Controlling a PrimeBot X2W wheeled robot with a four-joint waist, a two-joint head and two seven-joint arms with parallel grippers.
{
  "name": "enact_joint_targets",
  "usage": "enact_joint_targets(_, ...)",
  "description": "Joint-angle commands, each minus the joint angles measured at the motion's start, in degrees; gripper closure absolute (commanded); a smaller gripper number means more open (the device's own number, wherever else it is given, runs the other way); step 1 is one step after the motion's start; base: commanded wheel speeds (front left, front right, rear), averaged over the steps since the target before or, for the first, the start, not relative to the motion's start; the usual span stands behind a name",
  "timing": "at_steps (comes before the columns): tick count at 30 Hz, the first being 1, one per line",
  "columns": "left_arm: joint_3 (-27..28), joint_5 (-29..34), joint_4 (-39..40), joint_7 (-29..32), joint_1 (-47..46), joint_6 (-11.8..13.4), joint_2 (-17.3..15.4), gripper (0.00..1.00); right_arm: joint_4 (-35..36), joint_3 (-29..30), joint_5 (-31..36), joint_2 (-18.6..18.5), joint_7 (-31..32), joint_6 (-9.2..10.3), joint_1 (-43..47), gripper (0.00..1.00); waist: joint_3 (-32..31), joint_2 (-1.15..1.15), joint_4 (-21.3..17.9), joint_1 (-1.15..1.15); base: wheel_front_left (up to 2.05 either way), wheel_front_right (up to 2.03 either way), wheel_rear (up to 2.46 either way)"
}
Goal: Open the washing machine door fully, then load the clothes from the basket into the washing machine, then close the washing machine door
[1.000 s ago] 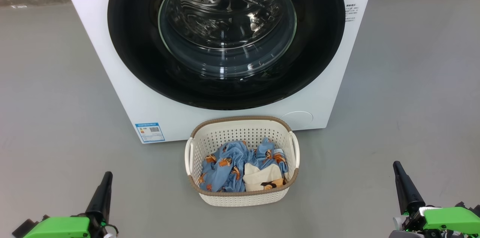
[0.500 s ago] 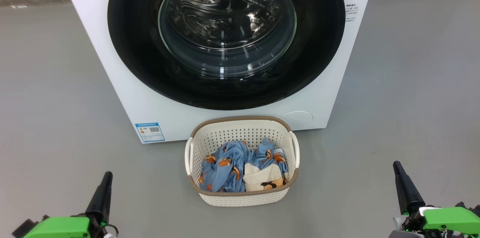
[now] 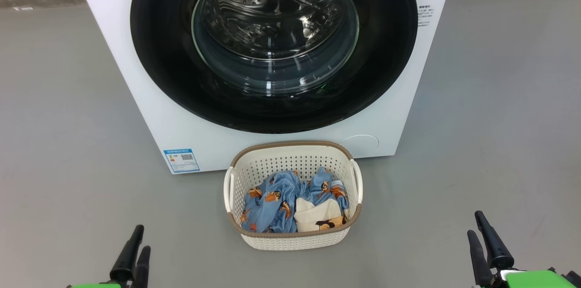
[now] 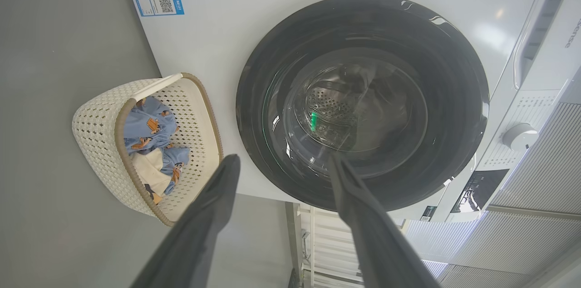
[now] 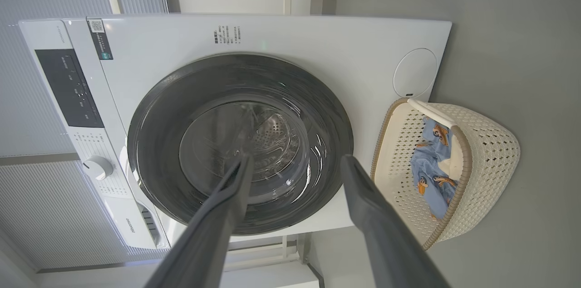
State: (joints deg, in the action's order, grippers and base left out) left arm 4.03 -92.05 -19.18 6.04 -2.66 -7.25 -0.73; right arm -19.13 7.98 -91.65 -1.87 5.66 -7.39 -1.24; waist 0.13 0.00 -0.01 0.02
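Grey floor [image 3: 68, 120], basket [image 3: 290, 242] broadside to washing machine [image 3: 136, 111]

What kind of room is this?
Probably a laundry corner, maybe at home. A big white washing machine stands on a plain grey floor, and a basket of clothes sits right in front of it.

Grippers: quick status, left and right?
Left gripper: open, holding nothing.
Right gripper: open, holding nothing.
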Motion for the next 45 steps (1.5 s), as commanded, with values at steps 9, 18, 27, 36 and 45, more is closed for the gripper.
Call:
enact_joint_targets(9,-0.94,2.46,2.8,-2.28,-2.88,-0.08,-1.75,0.0,2.02,-1.44,3.64,-1.56,-2.15,-0.01,-3.39,0.0,0.15,0.0,-0.05,-0.01,0.0,0.0,0.0)
enact_joint_targets(18,-1.88,5.51,3.68,-3.81,-3.58,-0.09,-2.79,0.0,2.1,-2.59,7.72,-2.55,-3.69,-0.02,-4.56,0.0,0.19,0.0,-0.05,-0.02,0.0,0.0,0.0)
enact_joint_targets(27,-2.54,11.83,4.98,-5.35,-3.94,-0.1,-3.57,0.0,2.59,-3.49,14.66,-3.34,-5.22,-0.03,-5.67,0.0,0.22,0.0,-0.09,-0.02,0.0,0.0,0.0)
enact_joint_targets(36,-3.37,19.82,5.73,-7.05,-4.34,-0.12,-4.59,0.0,2.99,-4.87,23.27,-4.41,-6.89,-0.03,-6.36,0.0,0.22,0.0,-0.08,-0.02,0.0,0.0,0.0)
enact_joint_targets(45,-4.01,27.72,6.15,-8.58,-4.54,-0.13,-5.41,0.0,2.73,-6.11,31.39,-5.34,-8.4,-0.04,-7.05,0.0,0.25,0.0,-0.15,-0.02,0.0,0.0,0.0)
